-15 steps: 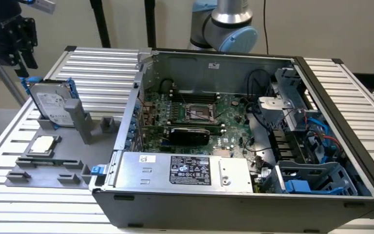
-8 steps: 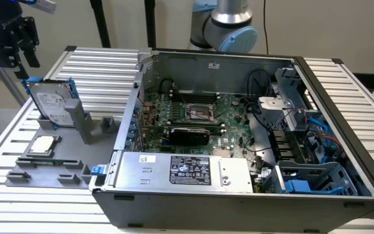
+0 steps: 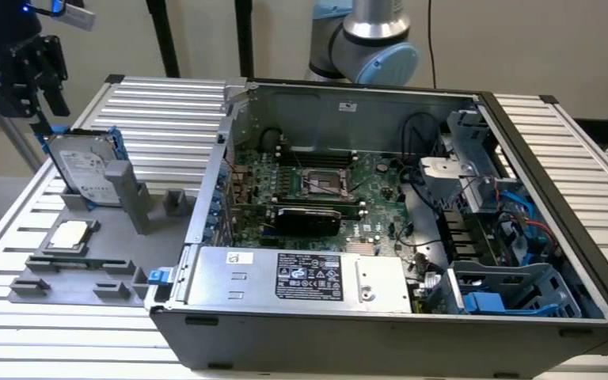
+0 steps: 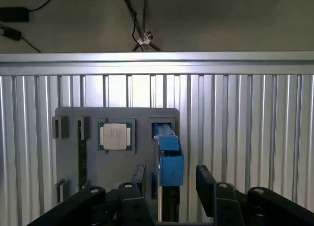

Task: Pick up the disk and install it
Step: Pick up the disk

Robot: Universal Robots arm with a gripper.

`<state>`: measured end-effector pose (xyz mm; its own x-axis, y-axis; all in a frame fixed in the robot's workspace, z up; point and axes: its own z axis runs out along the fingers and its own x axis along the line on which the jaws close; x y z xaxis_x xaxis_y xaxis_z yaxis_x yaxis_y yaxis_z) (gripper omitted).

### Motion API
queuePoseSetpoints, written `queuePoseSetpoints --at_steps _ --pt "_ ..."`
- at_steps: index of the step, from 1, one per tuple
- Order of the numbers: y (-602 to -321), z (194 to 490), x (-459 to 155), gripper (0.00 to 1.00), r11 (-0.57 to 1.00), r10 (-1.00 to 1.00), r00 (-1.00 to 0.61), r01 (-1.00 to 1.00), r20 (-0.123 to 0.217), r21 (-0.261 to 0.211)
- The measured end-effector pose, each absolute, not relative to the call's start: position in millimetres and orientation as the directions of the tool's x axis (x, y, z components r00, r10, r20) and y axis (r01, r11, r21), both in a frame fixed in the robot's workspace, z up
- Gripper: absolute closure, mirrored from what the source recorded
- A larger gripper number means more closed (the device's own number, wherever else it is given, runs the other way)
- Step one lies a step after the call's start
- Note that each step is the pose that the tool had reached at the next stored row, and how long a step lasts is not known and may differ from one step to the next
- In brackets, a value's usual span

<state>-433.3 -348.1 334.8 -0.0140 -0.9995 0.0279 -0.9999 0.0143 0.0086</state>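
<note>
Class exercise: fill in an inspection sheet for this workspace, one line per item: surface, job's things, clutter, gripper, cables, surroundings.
Surface: ribbed aluminium table, carrying a grey plastic fixture plate.
Job's things: silver-grey hard drive in blue rails, upright in the plate's slot; open black computer case.
Clutter: small square silver processor chip on the plate.
Gripper: black gripper open, over the drive, one finger either side.
Cables: blue and black leads inside case.
Surroundings: pale wall.
</note>
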Motion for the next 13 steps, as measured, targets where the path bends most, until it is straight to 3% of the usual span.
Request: queuePoseSetpoints --at_steps 13 --pt "-348.1 311.2 -433.3 0.0 0.014 -1.0 -0.014 -1.0 0.028 0.009"
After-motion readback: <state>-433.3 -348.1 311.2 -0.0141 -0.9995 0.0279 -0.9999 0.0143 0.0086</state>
